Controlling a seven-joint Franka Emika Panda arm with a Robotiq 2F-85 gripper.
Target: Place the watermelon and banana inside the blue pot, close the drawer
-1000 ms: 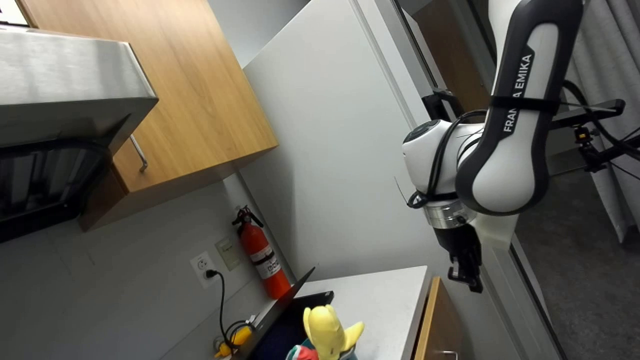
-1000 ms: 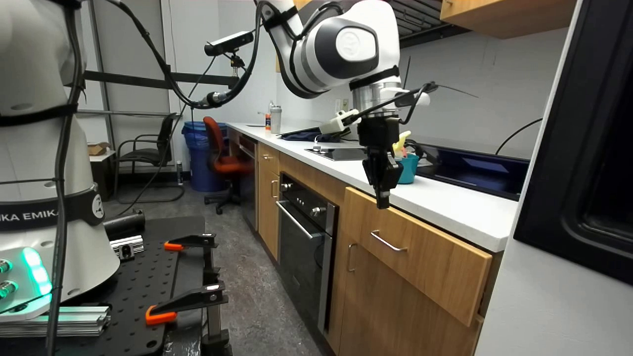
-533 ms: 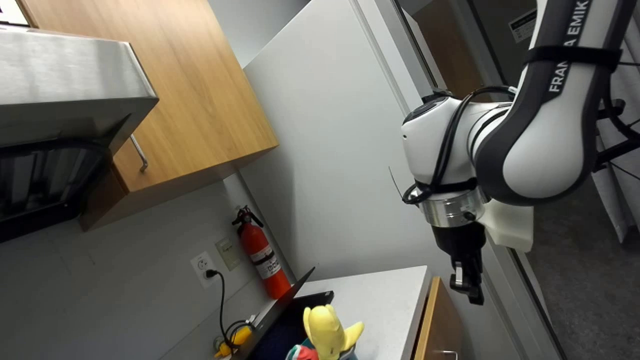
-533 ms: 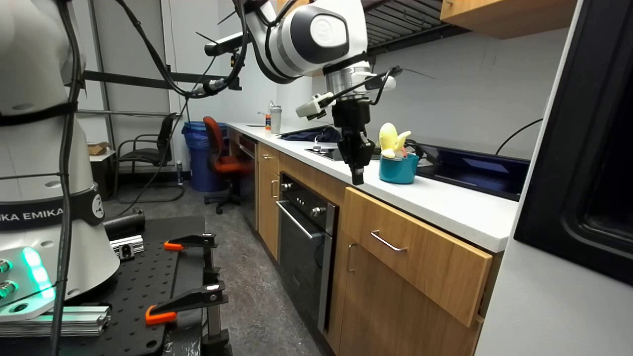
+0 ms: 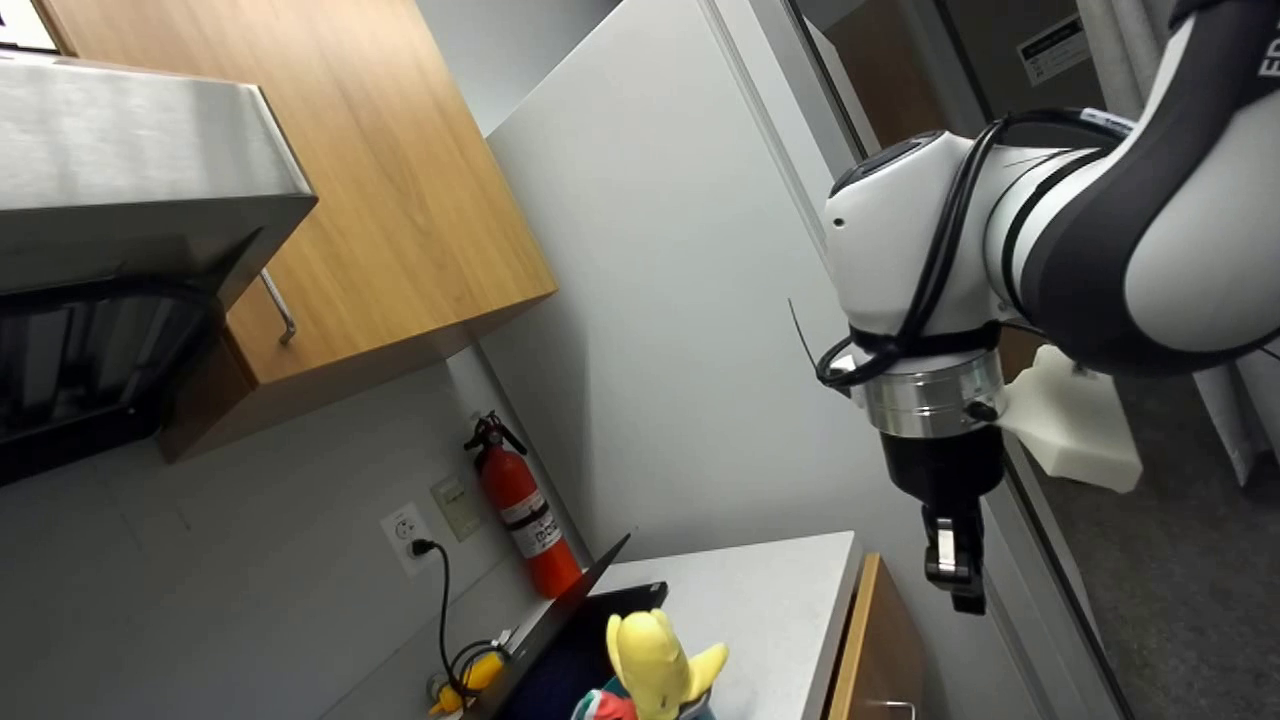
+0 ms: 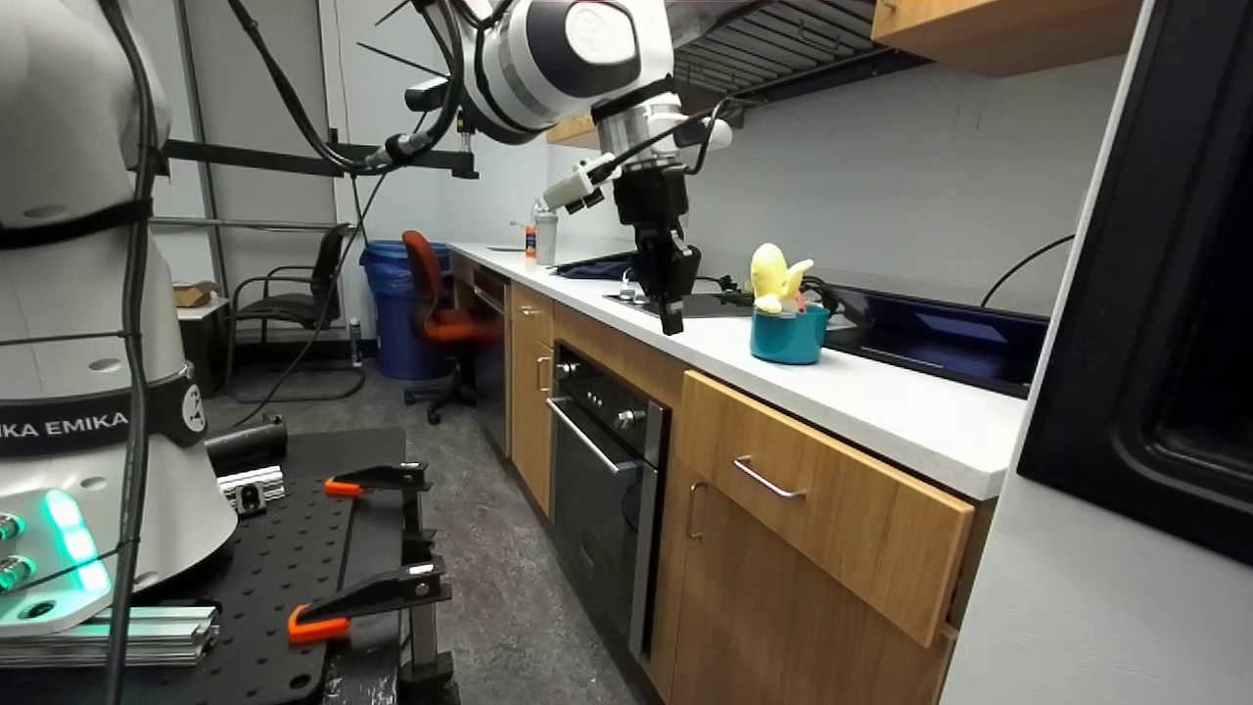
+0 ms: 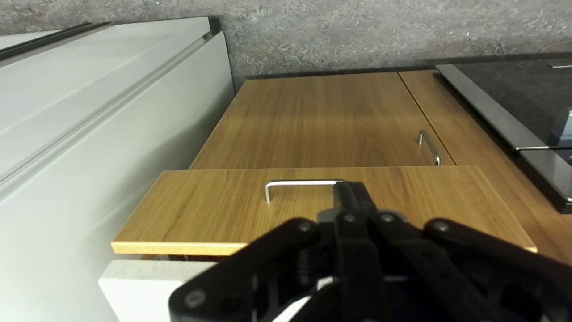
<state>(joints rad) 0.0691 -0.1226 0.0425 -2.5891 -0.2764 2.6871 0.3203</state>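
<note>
The blue pot (image 6: 788,335) stands upright on the counter; its rim (image 5: 700,706) just shows at the bottom of an exterior view. The yellow banana (image 5: 652,668) sticks up out of the pot, also in an exterior view (image 6: 771,272). The watermelon (image 5: 608,706) shows partly beside it at the pot, red with green; the rest is hidden. The drawer (image 6: 822,490) stands slightly open; a narrow gap shows behind its front (image 7: 214,210) in the wrist view. My gripper (image 7: 351,184) is shut and empty, fingertips together. It hangs (image 6: 672,329) in the air before the counter edge, left of the pot.
The white counter (image 6: 910,421) runs above the drawer. A dark open case (image 6: 940,338) lies behind the pot. A metal handle (image 6: 768,480) juts from the drawer. An oven (image 6: 602,490) is left of it. A tall white panel (image 7: 147,134) stands beside the cabinet.
My gripper has moved left and up in an exterior view, away from in front of the pot, which now shows fully. The drawer, pot and fruit have not moved.
</note>
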